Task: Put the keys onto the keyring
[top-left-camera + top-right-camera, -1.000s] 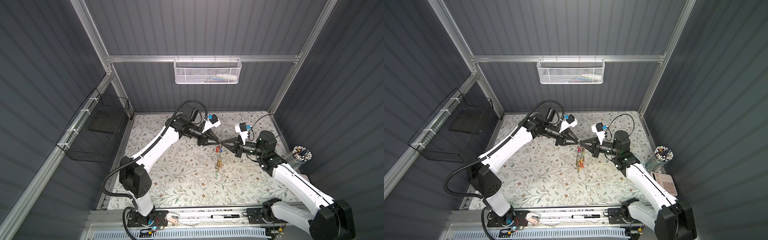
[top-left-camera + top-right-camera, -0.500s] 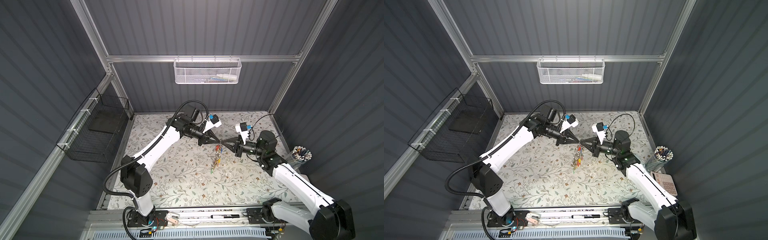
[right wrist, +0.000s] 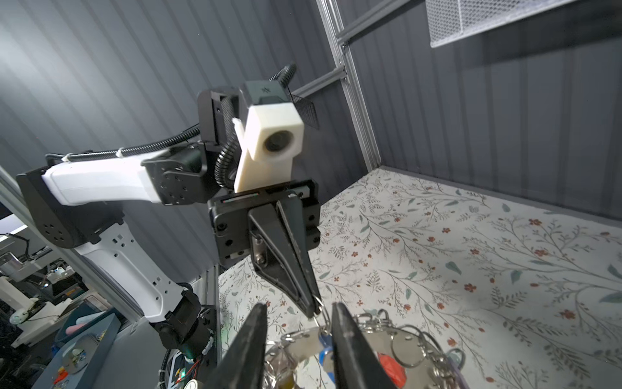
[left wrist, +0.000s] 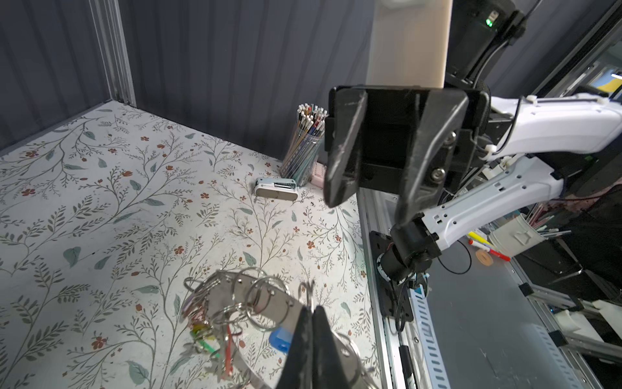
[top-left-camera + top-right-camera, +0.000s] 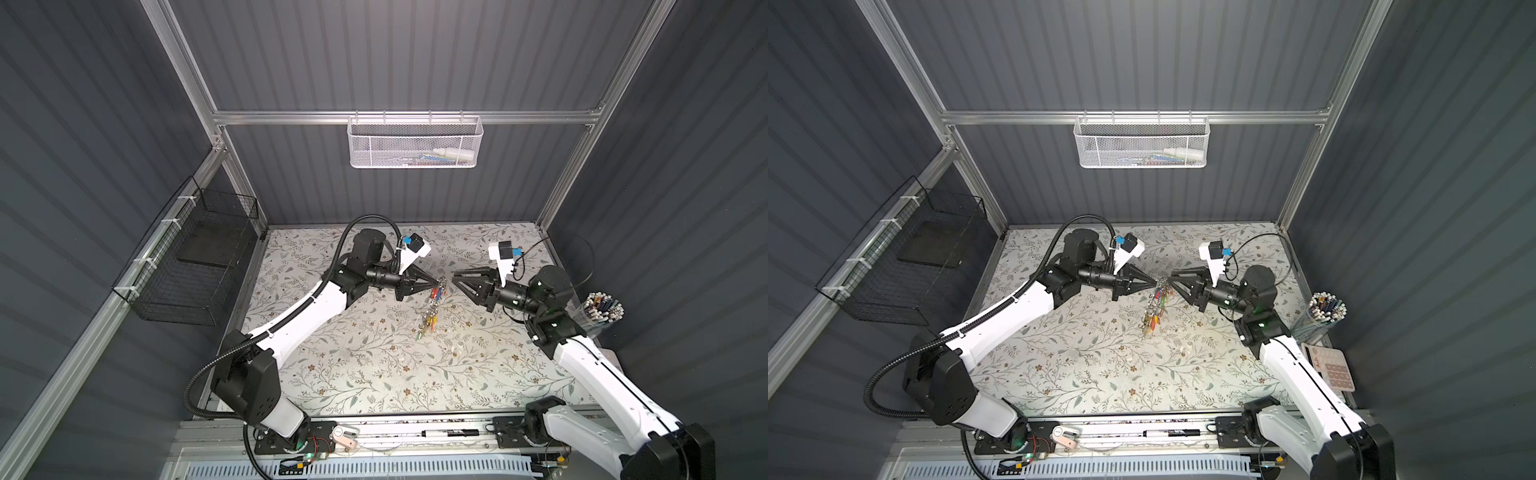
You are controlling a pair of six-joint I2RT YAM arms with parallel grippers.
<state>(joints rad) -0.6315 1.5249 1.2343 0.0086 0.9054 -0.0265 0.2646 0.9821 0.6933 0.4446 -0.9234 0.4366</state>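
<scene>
Your flowered mat (image 5: pixel 353 374) fills the floor, and the keyring (image 5: pixel 434 305) hangs above its middle. Everything below is placed from that keyring.

Well to its left, a black wire basket (image 5: pixel 187 270) hangs on the side wall with a dark flat slab (image 5: pixel 210 241) lying in it. Behind and above the keyring, a white mesh basket (image 5: pixel 415 143) hooks on the back rail. It holds a white tube-like thing and some thin coloured items too small to name. Well to the keyring's right, past the right arm, a clear cup (image 5: pixel 600 316) stands packed with pens (image 4: pixel 311 114).

Your left pincer (image 4: pixel 311 311) is closed on the keyring, nipping a thin split ring (image 3: pixel 319 313) at its rim, so the rest dangles from that pinch down toward the mat. Your right pincer (image 5: pixel 454 277) faces it from the other side, just beside the keyring's top, jaws apart and holding nothing.

The keyring is a flat grey metal plate (image 4: pixel 229 296) with silver split rings looped around its rim and red, yellow and green tags hanging below.

The keys (image 4: pixel 280 338) show mostly as their blue tag, just under the plate's rim beside the left pincer's tips. You cannot tell here whether their ring is threaded through the plate.
</scene>
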